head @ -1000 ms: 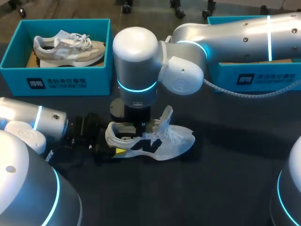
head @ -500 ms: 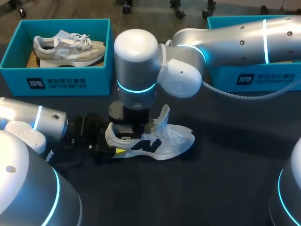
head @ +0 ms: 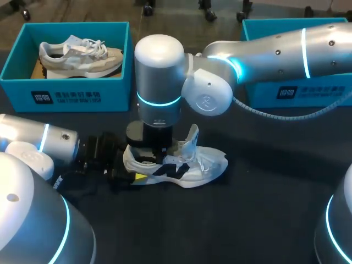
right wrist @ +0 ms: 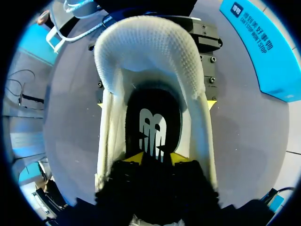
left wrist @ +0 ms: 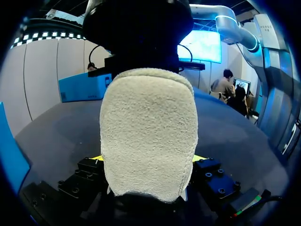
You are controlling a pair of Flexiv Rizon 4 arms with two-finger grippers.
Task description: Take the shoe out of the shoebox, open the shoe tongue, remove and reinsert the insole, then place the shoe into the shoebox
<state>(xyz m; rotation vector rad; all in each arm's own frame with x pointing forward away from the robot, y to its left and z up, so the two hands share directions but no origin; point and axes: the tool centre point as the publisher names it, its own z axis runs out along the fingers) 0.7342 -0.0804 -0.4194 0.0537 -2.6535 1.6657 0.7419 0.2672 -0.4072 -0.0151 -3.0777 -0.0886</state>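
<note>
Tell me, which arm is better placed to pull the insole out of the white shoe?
The right, probably. The right gripper is down inside the opening of the shoe, right over the insole. The left gripper is clamped on the heel from behind, better suited to steadying.

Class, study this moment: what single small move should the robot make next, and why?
Probably ease the right gripper a little further down onto the insole and take hold of it. The left gripper is shut on the heel of the shoe, the tongue stands open, and the insole lies flat inside, not yet removed.
</note>
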